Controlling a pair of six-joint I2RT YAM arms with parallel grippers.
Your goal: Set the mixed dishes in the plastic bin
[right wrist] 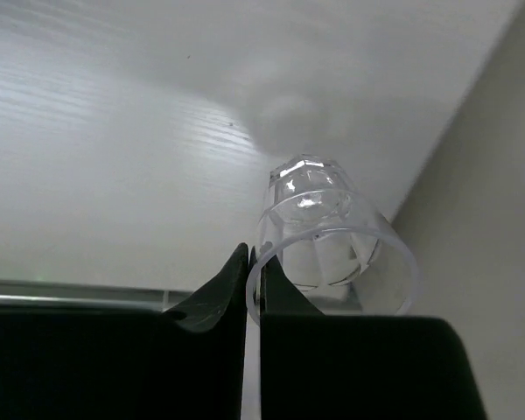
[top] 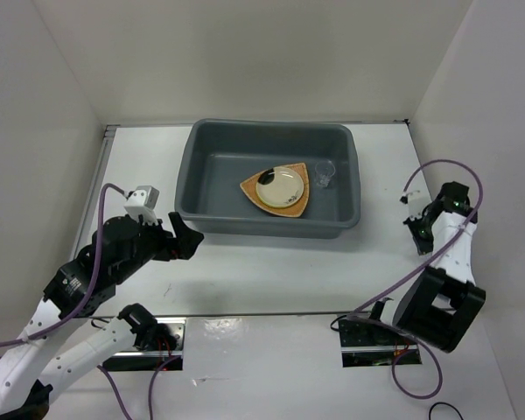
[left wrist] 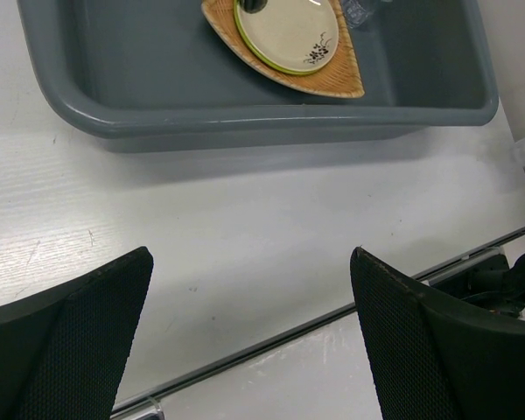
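Observation:
The dark grey plastic bin stands at the back middle of the table. In it lies the tan wooden plate. On that plate sits the cream plate with dark marks, with a lime-green rim showing under it. A clear cup stands beside them in the bin. At the table's right edge, my right gripper is shut on the rim wall of another clear cup. My left gripper hangs open and empty in front of the bin's left corner.
White enclosure walls rise close on the left, back and right; the right wall is just beside the held cup. A metal strip runs across the table near the arm bases. Purple cables loop from both arms.

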